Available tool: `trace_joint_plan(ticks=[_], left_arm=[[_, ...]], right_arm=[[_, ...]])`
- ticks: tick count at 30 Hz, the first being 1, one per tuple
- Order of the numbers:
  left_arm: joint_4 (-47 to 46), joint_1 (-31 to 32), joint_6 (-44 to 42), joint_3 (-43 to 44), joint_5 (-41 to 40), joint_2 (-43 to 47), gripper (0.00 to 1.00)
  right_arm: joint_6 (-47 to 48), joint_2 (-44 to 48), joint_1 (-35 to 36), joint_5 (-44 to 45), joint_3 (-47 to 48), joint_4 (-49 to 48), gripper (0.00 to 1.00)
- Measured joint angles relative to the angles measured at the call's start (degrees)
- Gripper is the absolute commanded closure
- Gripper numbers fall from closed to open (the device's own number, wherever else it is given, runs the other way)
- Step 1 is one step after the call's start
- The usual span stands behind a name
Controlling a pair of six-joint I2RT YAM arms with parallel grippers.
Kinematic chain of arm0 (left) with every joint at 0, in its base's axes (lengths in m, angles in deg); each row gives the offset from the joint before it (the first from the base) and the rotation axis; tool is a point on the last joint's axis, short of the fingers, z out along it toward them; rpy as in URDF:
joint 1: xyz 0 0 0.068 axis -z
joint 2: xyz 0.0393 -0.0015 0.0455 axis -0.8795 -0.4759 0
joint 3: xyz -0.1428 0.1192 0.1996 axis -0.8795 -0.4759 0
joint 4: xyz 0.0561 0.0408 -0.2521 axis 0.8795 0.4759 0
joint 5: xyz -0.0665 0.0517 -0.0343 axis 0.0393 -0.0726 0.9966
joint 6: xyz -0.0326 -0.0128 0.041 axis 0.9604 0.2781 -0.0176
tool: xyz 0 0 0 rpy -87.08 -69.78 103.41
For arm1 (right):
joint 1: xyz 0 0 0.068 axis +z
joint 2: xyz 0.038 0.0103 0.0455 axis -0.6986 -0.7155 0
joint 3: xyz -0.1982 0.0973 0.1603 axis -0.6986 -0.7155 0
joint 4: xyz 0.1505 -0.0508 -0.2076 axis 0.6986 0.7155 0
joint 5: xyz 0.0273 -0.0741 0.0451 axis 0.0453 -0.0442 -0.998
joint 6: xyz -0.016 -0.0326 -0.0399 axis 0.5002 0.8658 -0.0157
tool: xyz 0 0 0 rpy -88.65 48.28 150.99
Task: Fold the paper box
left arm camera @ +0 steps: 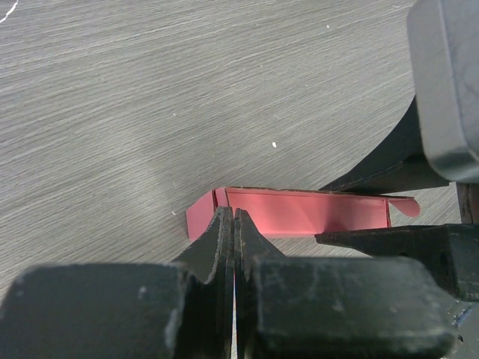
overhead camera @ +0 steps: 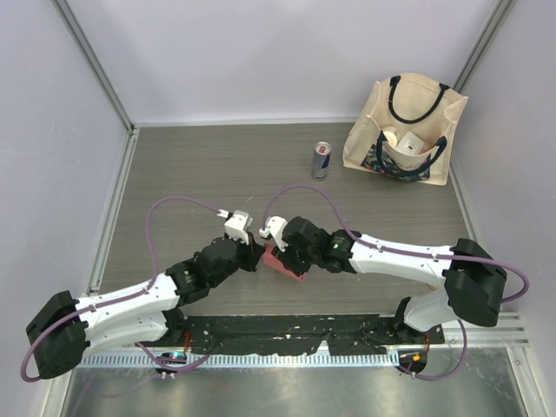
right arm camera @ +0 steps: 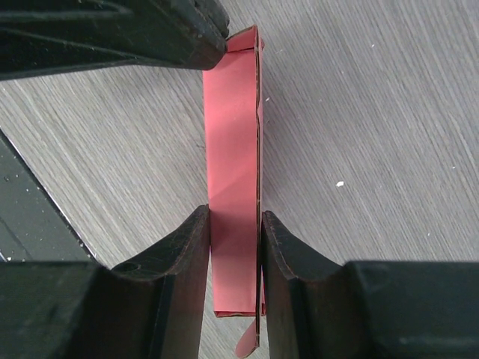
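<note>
Grey counter (overhead camera: pixel 217 165), mid-frame: left end effector (left arm camera: pixel 233 218) pinches the box (left arm camera: pixel 299 212) by its end, right end effector (right arm camera: pixel 234 224) clamps its sides.

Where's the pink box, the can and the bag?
paper box (right arm camera: pixel 232 149): right wrist view, flat pink side.
can (overhead camera: pixel 321 163): top view, its middle.
tote bag (overhead camera: pixel 361 141): top view, cream front wall.

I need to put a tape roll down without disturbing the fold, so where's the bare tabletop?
Bare: the far-left stretch of table between the left wall and the can, and the patch between the tote bag and the right arm. Crowded: centre, where the left claw and right claw grip the paper box.
</note>
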Motion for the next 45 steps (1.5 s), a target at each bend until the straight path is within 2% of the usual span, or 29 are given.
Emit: trace_joint_plan(ticks=[8, 10, 13, 14, 16, 17, 21, 22, 23, 25, 29, 34, 37, 41, 45], left_arm=[[0.1, 1.3, -0.1, -0.9, -2.6, -1.1, 1.00], [0.4, 1.7, -0.2, -1.0, -2.9, -1.1, 0.96], [1.0, 1.8, -0.5, -1.0, -3.5, -0.7, 0.80], [1.4, 1.8, -0.7, -1.0, -3.7, -0.4, 0.70], [2.1, 1.8, -0.9, -1.0, -3.9, 0.3, 0.61], [2.7, 1.8, -0.7, -1.0, -3.9, 0.9, 0.52], [5.9, 1.8, 0.5, -0.7, -4.7, 5.2, 0.41], [6.7, 1.8, 1.1, -0.7, -5.1, 7.0, 0.41], [7.1, 1.8, 1.4, -0.7, -5.4, 8.5, 0.49], [7.3, 1.8, 1.7, -0.6, -5.7, 10.6, 0.57], [7.8, 1.8, 1.0, 1.2, -5.9, 9.5, 0.63], [7.6, 1.8, -0.6, 2.9, -5.7, 3.9, 0.64], [7.6, 1.8, -1.6, 3.0, -5.6, 1.4, 0.69], [7.6, 1.8, -2.5, 3.7, -5.6, 0.0, 0.63], [7.6, 1.4, -3.0, 4.1, -5.8, 0.0, 0.64]], right_arm=[[1.3, -1.3, -0.3, 0.0, 0.3, -2.6, 0.91], [1.6, -1.5, -0.3, 0.0, 0.3, -3.2, 0.91], [2.3, -1.5, -0.3, -0.1, 0.3, -3.3, 0.91], [2.4, -1.5, -0.3, -0.1, 0.3, -3.3, 0.91], [2.6, -1.5, -0.3, -0.1, 0.3, -3.3, 0.91], [2.7, -1.5, -0.3, -0.1, 0.3, -3.3, 0.91], [2.9, -1.5, -0.3, -0.3, 0.3, -3.3, 0.91], [3.0, -1.5, -0.3, -0.3, 0.3, -3.3, 0.91], [3.0, -1.6, -0.3, -0.4, 0.3, -3.3, 0.91], [3.0, -1.6, -0.3, -0.5, 0.4, -3.3, 0.91], [3.1, -1.6, -0.3, -0.5, 0.4, -3.3, 0.91], [3.1, -1.6, -0.3, -0.5, 0.4, -3.3, 0.91], [3.3, -1.6, -0.4, -0.9, 0.4, -3.3, 0.91], [3.7, -1.6, -0.4, -1.6, 0.4, -3.3, 0.92], [3.9, -1.6, -0.4, -1.8, 0.4, -3.3, 0.92]])
